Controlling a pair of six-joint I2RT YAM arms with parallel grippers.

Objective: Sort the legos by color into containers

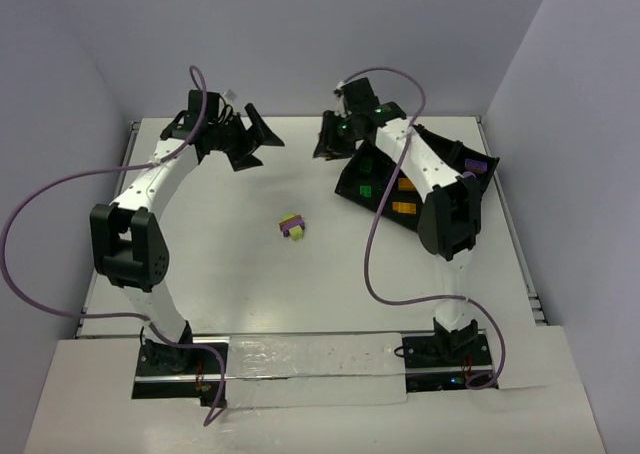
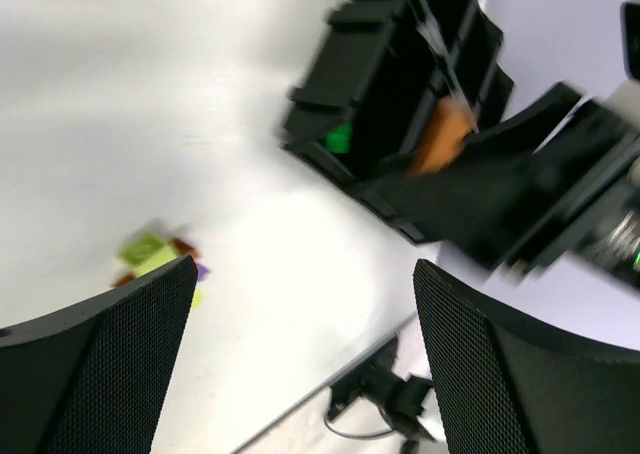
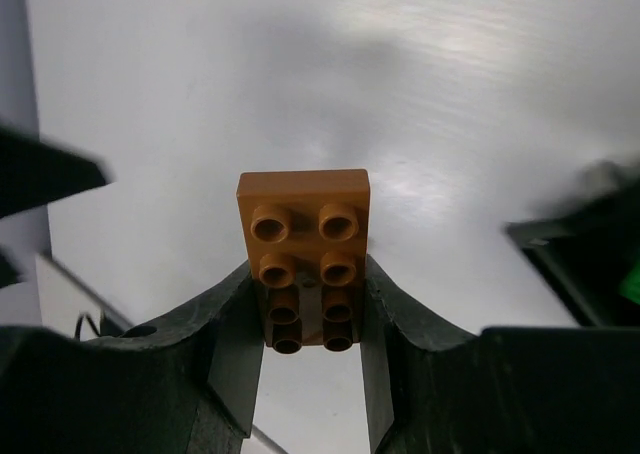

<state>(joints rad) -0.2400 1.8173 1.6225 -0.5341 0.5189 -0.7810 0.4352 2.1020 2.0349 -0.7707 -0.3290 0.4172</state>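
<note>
Right gripper (image 3: 307, 276) pinching an orange brick (image 3: 303, 219); left gripper (image 1: 248, 142) spread wide and holding nothing.
A small cluster of purple and yellow-green bricks (image 1: 292, 226) lies mid-table between the arms, apart from both. The black divided tray (image 2: 345, 69) sits at the far right, with green (image 1: 366, 164), orange (image 1: 406, 196) and purple (image 1: 478, 162) bricks in separate compartments.
</note>
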